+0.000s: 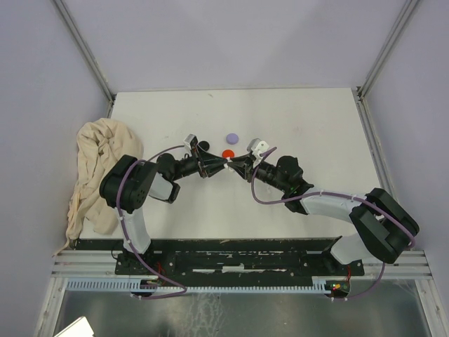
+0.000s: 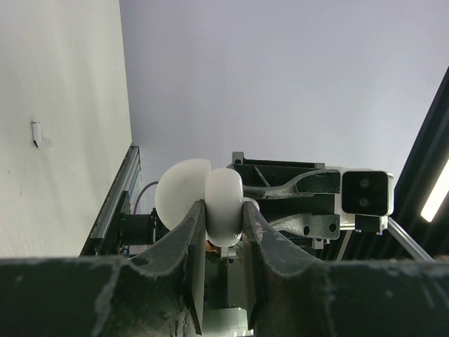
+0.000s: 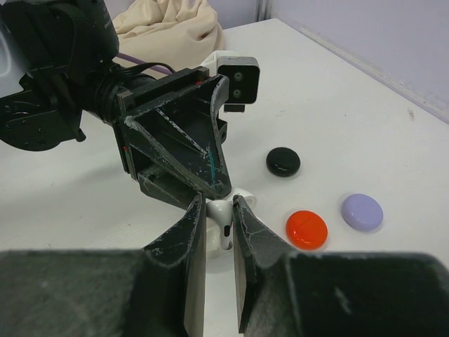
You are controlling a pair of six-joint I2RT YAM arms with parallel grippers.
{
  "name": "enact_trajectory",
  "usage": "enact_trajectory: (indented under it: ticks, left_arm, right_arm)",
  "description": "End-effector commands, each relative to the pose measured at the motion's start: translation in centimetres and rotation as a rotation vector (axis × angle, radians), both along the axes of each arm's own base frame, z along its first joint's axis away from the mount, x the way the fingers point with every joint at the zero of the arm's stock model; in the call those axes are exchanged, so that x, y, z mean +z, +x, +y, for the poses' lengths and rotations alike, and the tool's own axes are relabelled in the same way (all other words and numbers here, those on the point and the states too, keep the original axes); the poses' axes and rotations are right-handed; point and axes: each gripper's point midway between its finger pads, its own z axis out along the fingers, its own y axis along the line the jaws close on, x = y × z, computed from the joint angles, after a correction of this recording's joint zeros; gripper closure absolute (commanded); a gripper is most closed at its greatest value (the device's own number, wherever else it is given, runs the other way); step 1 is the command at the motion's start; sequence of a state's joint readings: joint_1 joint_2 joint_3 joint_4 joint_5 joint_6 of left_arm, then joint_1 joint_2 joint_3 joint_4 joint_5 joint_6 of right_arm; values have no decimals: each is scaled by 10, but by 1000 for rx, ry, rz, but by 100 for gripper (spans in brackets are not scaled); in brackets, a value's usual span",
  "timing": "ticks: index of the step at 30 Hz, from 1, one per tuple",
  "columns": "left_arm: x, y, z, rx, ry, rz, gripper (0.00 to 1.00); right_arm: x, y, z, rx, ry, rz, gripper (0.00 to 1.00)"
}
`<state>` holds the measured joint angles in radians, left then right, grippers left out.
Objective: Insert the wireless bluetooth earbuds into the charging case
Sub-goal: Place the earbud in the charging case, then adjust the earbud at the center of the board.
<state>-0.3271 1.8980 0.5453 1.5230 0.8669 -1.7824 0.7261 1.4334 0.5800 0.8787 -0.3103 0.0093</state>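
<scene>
The left pincer is clamped on the open white charging case. The right pincer is closed on a white earbud, with the case just ahead of its tips. Advance slowly, keeping the stem aligned with the socket. Release only once seated.

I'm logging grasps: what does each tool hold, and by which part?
Left tool clamps the white case across one rounded half. Right tool pinches a white earbud by its head.
</scene>
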Motion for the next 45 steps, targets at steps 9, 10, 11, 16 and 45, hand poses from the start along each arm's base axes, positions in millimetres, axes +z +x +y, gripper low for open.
enact_trajectory:
  ticks: [9, 10, 11, 16, 45]
  left_arm:
    - [44, -1, 2, 17, -103, -183, 97]
    - [43, -1, 2, 18, -102, -181, 97]
    - [42, 0, 2, 18, -101, -179, 97]
    - [43, 1, 2, 20, -105, -179, 97]
    - [17, -5, -2, -21, -32, -238, 97]
  right_arm:
    - [-4, 3, -11, -50, -32, -31, 94]
    - [-3, 2, -11, -47, -33, -32, 94]
    - [-4, 2, -10, -44, -35, -29, 94]
    - [-6, 2, -9, -36, -41, -24, 94]
    - [-23, 34, -137, -793, -443, 465, 15]
